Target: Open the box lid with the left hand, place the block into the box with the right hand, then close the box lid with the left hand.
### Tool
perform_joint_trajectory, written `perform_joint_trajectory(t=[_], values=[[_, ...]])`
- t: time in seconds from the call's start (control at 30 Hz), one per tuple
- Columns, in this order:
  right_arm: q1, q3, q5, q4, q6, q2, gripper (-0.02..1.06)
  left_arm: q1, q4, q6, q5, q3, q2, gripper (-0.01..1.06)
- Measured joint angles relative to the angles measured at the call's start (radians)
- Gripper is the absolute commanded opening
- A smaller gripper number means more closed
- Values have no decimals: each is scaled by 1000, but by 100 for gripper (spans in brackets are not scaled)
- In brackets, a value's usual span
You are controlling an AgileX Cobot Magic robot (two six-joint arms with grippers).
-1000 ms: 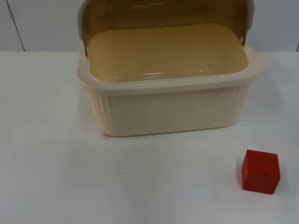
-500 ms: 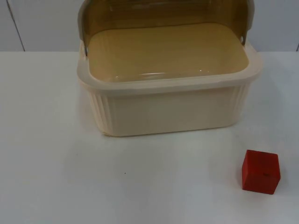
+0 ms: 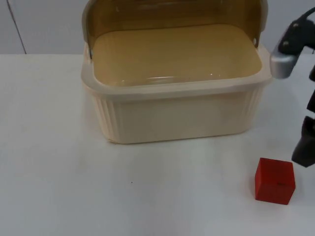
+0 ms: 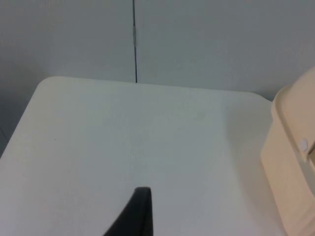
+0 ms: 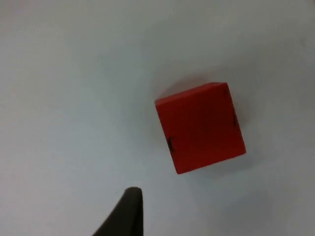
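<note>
1 red block [image 3: 274,180] sits on the table [image 3: 59,147] near the open box [image 3: 177,93]; our right gripper [image 3: 306,147] hovers beside it, jaw state unclear.

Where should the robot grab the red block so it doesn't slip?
Probably from straight above, pinching two opposite flat sides of the red block. It sits flat on the white table with bare space all round, apart from the box. Its edges lie slightly turned, so the right gripper, beside it, should turn to match.
</note>
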Motion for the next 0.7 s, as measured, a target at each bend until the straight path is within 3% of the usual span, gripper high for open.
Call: perform_joint_trajectory(t=[0.43, 0.7], values=[[3, 0, -42, -3, -83, 106, 105, 0, 4, 0, 0, 0, 0, 105], [73, 0, -93, -51, -83, 207, 105, 0, 23, 0, 5, 0, 0, 105]])
